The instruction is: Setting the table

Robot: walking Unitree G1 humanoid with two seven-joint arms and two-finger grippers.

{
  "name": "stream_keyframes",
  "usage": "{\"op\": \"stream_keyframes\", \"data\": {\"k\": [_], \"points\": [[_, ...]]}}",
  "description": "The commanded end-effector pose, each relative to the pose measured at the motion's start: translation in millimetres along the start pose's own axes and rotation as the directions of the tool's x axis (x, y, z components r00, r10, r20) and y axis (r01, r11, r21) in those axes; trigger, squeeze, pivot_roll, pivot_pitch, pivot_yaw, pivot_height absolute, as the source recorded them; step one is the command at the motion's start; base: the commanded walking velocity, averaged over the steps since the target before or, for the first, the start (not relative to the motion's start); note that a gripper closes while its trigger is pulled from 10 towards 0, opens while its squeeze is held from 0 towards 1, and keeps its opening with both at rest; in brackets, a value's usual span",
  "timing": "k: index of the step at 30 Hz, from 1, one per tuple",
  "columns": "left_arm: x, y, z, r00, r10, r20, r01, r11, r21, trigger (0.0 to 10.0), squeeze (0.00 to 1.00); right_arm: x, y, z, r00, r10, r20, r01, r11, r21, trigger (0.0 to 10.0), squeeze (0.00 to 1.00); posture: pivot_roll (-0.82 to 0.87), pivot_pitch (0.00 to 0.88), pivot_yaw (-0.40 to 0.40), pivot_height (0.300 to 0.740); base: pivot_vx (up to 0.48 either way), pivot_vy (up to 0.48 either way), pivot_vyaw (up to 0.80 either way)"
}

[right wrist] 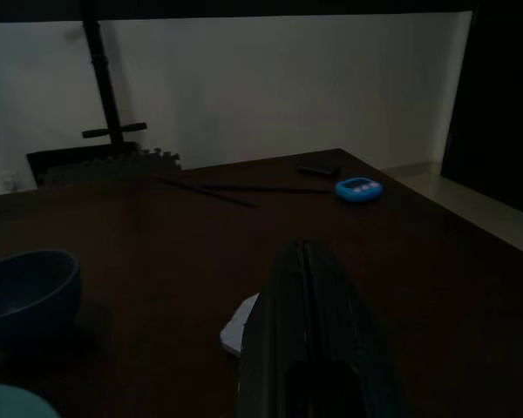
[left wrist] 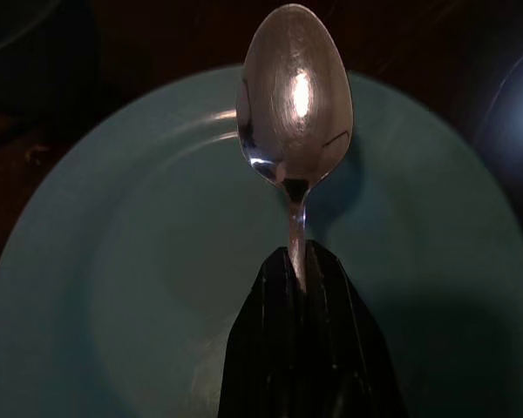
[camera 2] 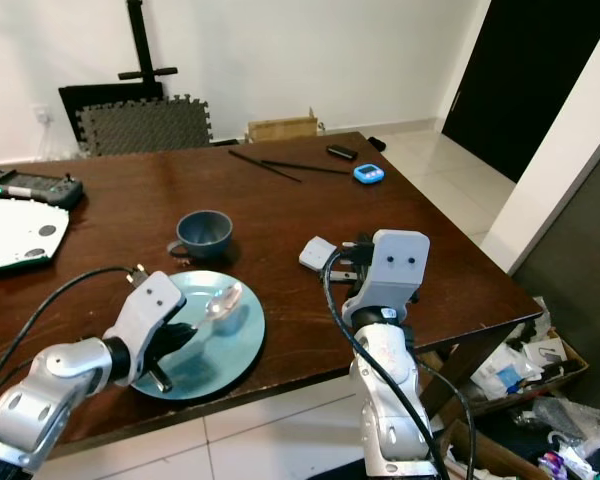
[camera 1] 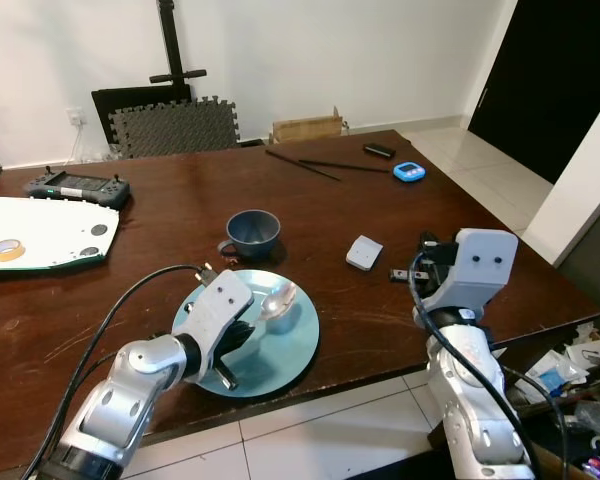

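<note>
Dark brown wooden table (camera 1: 180, 200), scratched near edge. White wall (camera 1: 330, 50) far. Pale floor tiles (camera 1: 310, 440) near and far right. Black door (camera 1: 550, 80) far right. Grey foam mats (camera 1: 175, 125) and black stand (camera 1: 170, 50) against far wall. Even indoor light.

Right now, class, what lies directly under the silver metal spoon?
Under the silver metal spoon, held by the left gripper, is the round light-blue plate. The black fingers cover the handle and the plate beneath.
</note>
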State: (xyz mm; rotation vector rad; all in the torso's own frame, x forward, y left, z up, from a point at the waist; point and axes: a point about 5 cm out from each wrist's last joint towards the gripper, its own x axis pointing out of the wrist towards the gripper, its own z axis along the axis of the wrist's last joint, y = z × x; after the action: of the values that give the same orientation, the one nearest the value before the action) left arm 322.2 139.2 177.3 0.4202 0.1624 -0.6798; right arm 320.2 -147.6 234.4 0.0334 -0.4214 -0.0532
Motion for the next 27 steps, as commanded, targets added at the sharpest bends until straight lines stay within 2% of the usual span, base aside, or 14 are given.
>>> {"op": "stream_keyframes", "data": {"k": [1, 3, 4, 5, 6, 15, 16, 18, 21, 25, 27], "points": [[0.1, -3.0, -2, 1.0, -0.002, 0.0, 0.002, 1.0, -0.014, 10.0, 0.0, -1.4, -1.4, -4, 1.0, -0.005, -0.015, 0.005, 1.0, -0.001, 10.0, 0.0, 0.04, 0.113, 0.044, 0.74, 0.0, 0.0, 0.0], [2.1, -0.1, 1, 1.0, 0.028, 0.005, -0.028, 0.999, -0.023, 10.0, 0.0, -1.1, -0.7, -4, 1.0, -0.005, -0.015, 0.005, 1.0, -0.001, 10.0, 0.0, 0.04, 0.111, 0.044, 0.74, 0.0, 0.0, 0.0], [2.2, 0.2, 1, 0.999, 0.033, 0.005, -0.032, 0.999, -0.023, 10.0, 0.91, -1.0, -0.5, -4, 1.0, -0.005, -0.016, 0.005, 1.0, 0.0, 10.0, 0.0, 0.04, 0.111, 0.044, 0.74, 0.0, 0.0, 0.0], [2.6, 0.8, 3, 0.999, 0.033, 0.006, -0.033, 0.999, -0.023, 10.0, 0.91, -0.9, -0.2, -4, 1.0, -0.004, -0.015, 0.004, 1.0, 0.0, 10.0, 0.0, 0.04, 0.11, 0.048, 0.74, 0.0, 0.0, 0.0], [2.8, 1.2, 4, 0.999, 0.032, 0.008, -0.032, 0.999, -0.021, 10.0, 1.0, -0.9, 0.0, -4, 1.0, -0.004, -0.014, 0.004, 1.0, 0.001, 10.0, 0.0, 0.04, 0.11, 0.049, 0.74, 0.0, 0.0, 0.0], [-3.2, 8.0, 8, 0.999, 0.051, -0.01, -0.051, 0.999, -0.003, 10.0, 1.0, -2.2, -2.6, -3, 1.0, -0.014, -0.012, 0.014, 1.0, -0.001, 10.0, 0.0, 0.04, 0.111, 0.054, 0.74, 0.0, 0.0, 0.0], [-2.0, 10.8, 12, 0.998, 0.055, -0.002, -0.055, 0.998, 0.006, 10.0, 0.0, -2.0, -2.3, -3, 1.0, -0.013, -0.012, 0.013, 1.0, -0.001, 10.0, 0.0, 0.04, 0.111, 0.054, 0.74, 0.0, 0.0, 0.0], [0.5, 13.8, 13, 0.999, 0.054, -0.003, -0.054, 0.998, 0.012, 10.0, 0.0, -1.7, -1.8, -3, 1.0, -0.012, -0.013, 0.012, 1.0, 0.001, 10.0, 0.0, 0.04, 0.112, 0.054, 0.74, 0.0, 0.0, 0.0], [7.6, 19.4, 10, 0.998, 0.048, -0.04, -0.049, 0.999, -0.022, 10.0, 0.0, -0.7, 0.5, -4, 1.0, -0.007, -0.012, 0.007, 1.0, 0.005, 10.0, 0.0, 0.04, 0.116, 0.053, 0.74, 0.0, 0.0, 0.0], [14.0, 15.4, 9, 0.996, -0.059, -0.073, 0.055, 0.997, -0.051, 10.0, 0.0, -0.9, 2.3, -4, 1.0, -0.003, -0.013, 0.003, 1.0, 0.007, 10.0, 0.0, 0.04, 0.114, 0.056, 0.74, 0.0, 0.0, 0.0], [19.3, 16.9, 9, 0.993, -0.077, -0.087, 0.072, 0.996, -0.058, 10.0, 0.0, -1.4, 1.6, -4, 1.0, -0.005, -0.013, 0.005, 1.0, 0.005, 10.0, 0.0, 0.04, 0.114, 0.057, 0.74, 0.0, 0.0, 0.0]]}}
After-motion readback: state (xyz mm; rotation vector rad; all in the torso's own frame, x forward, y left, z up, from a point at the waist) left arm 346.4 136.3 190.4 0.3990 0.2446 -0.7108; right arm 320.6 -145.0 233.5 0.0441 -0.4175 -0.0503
